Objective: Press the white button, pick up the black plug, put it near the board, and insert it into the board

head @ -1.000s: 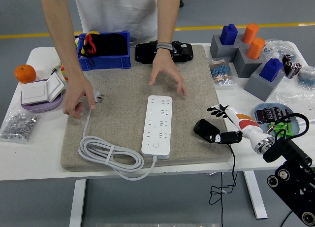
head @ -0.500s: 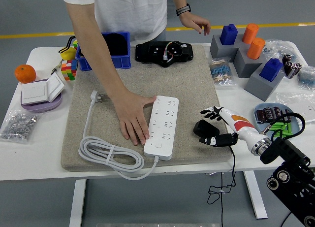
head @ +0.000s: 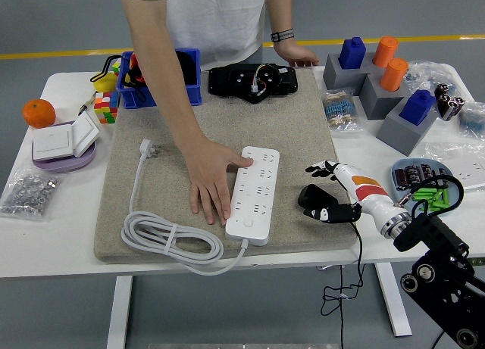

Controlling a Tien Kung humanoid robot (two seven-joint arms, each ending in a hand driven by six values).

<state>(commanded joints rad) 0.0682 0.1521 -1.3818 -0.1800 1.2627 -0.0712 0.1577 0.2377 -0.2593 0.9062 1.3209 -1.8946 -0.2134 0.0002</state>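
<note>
With our right hand [head: 327, 201] still open round the black plug [head: 313, 197], we should lift it clear before nearing the power strip [head: 254, 194].

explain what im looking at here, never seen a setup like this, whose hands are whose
This is one picture, taken from a camera high on a humanoid robot, looking down over its white table. The black arm entering at the lower right is the robot's, ending in a white robot hand with five fingers. That hand sits at the black plug on the beige mat, fingers open around it. The robot's left arm is not visible.

The bare arms from the top belong to a person standing across the table. One of the person's hands lies flat on the mat against the white power strip; the other rests at the far edge. The strip's white cable lies coiled on the mat.
</note>
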